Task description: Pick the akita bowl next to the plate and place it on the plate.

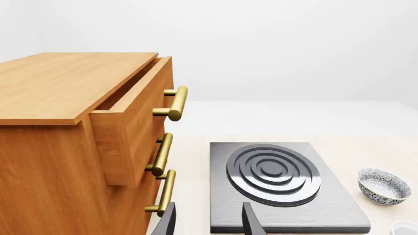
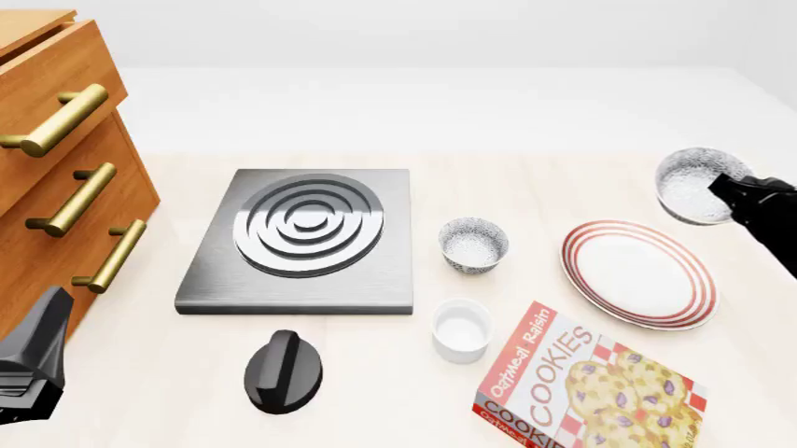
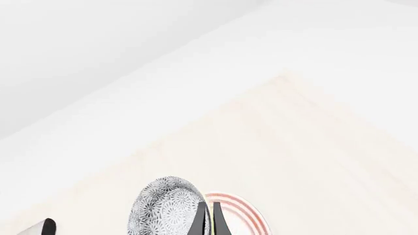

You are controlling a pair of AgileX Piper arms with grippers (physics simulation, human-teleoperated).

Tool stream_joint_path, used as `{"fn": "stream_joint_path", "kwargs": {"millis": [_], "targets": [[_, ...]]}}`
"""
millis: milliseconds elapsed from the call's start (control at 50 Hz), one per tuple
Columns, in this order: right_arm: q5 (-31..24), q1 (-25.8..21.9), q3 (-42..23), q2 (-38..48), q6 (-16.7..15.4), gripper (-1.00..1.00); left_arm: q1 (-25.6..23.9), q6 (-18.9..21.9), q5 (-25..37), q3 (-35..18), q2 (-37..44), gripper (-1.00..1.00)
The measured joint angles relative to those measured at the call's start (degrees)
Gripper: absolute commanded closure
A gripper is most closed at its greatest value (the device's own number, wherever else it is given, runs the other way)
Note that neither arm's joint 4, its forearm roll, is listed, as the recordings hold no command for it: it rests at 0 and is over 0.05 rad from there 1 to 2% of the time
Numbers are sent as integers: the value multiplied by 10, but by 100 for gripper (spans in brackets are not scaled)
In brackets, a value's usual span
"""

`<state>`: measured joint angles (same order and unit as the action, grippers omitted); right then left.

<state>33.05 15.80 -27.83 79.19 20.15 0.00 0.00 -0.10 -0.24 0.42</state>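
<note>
Pale wood table [image 2: 524, 187] bears the plate [image 2: 637, 273], white backdrop.

A bowl [image 2: 473, 245] sat mid-frame between the burner [image 2: 302, 238] at left and the plate [image 2: 637, 273] at right.

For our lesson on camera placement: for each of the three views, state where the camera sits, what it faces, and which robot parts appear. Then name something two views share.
Front: fixed above and behind the arms, looking forward and down at the table; left gripper and right gripper show at the edges.
Left wrist: behind the left gripper, facing the drawers and stove.
Right wrist: behind the right gripper, which is shut on the akita bowl above the plate.
Shared: front and right wrist both show that bowl and plate.
</note>
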Motion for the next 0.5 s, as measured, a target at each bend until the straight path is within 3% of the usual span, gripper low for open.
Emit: {"fn": "stream_joint_path", "kwargs": {"millis": [500], "targets": [[-1, -16, 16, -20, 1, 100, 0, 0, 0, 0, 0, -100]]}}
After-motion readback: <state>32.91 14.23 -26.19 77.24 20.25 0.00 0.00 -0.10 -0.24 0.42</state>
